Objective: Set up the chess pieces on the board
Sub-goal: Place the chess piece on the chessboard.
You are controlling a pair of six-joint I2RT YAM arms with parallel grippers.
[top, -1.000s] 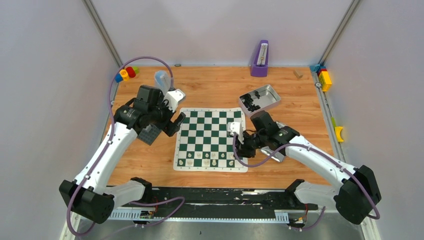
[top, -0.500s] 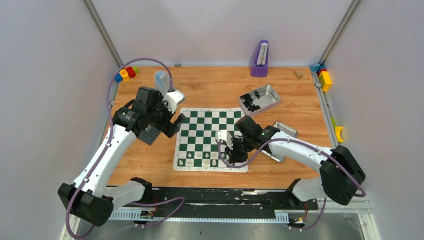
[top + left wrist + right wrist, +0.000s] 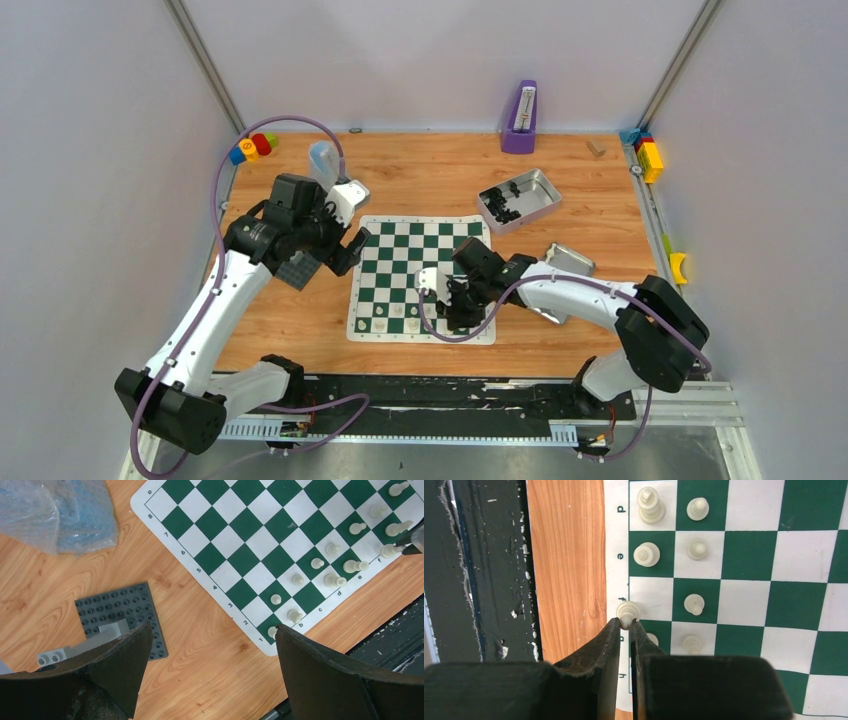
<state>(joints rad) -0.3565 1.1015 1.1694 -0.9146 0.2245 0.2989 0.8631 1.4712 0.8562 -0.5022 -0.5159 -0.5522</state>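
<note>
The right gripper [image 3: 625, 622] is closed on 1 small cream-white plastic chess piece [image 3: 628, 612], which is pinched near its top between the 2 fingertips. The piece is held at the near edge of the thin green-and-white checked board [image 3: 749, 550], where the white border meets the first row by the letter f. Whether it rests on the mat cannot be told. Ahead of the jaws and to both sides, more cream-white pieces [image 3: 646, 554] are seen standing on the first 2 rows.

The left gripper [image 3: 214, 629] is spread wide and nothing is held. Under the gap, the bare wooden table [image 3: 200, 680] is seen. The board's near corner lies just beside 1 finger, and a dark grey studded square plate [image 3: 122, 615] lies beside the other.

Well beyond the right jaws, off the board's far corner, a silver rectangular metal tray [image 3: 540, 188] is seen, with black chess pieces [image 3: 500, 205] heaped in 1 half. A second silver tray [image 3: 570, 260] lies behind the jaws, partly hidden by the arm; its contents cannot be told.
</note>
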